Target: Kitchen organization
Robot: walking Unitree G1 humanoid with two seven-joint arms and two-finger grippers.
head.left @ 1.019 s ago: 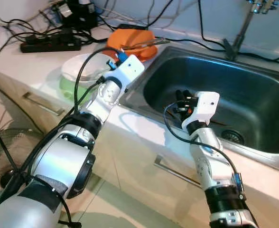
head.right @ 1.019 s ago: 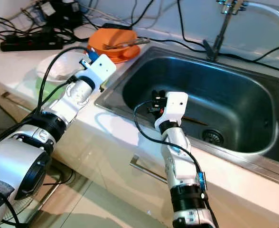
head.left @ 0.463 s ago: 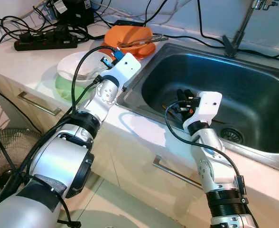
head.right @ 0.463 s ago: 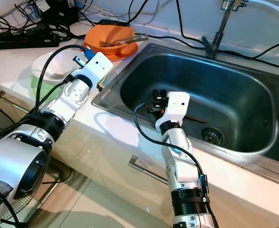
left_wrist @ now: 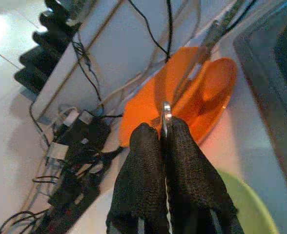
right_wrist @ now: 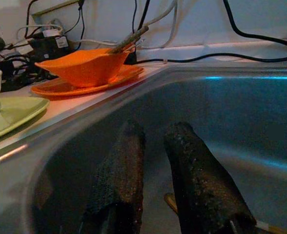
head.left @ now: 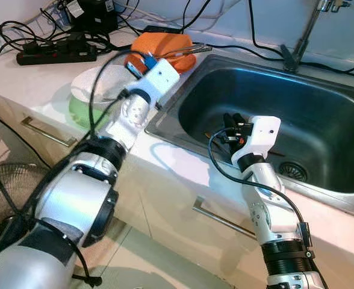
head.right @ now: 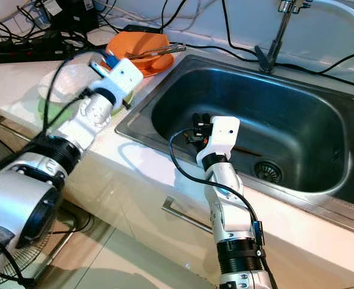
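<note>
I'm looking down on a pale countertop [head.left: 38, 81] with a steel sink [head.left: 297, 108] set in it, a faucet [head.right: 273, 33] at the back and black cables trailing along the wall. My left gripper [left_wrist: 164, 141] hovers over the counter with its fingers pressed together on a thin metal utensil [left_wrist: 166, 111] — I can't tell which kind. Just beyond it, an orange bowl [left_wrist: 182, 92] sits on an orange plate [right_wrist: 80, 85] and holds utensils. A white bowl [head.left: 99, 84] rests on a green plate [right_wrist: 14, 109]. My right gripper [right_wrist: 151, 146] hangs inside the basin, fingers slightly apart. A power strip [head.left: 56, 55] lies at the back, a fan [head.left: 11, 192] on the floor.
</note>
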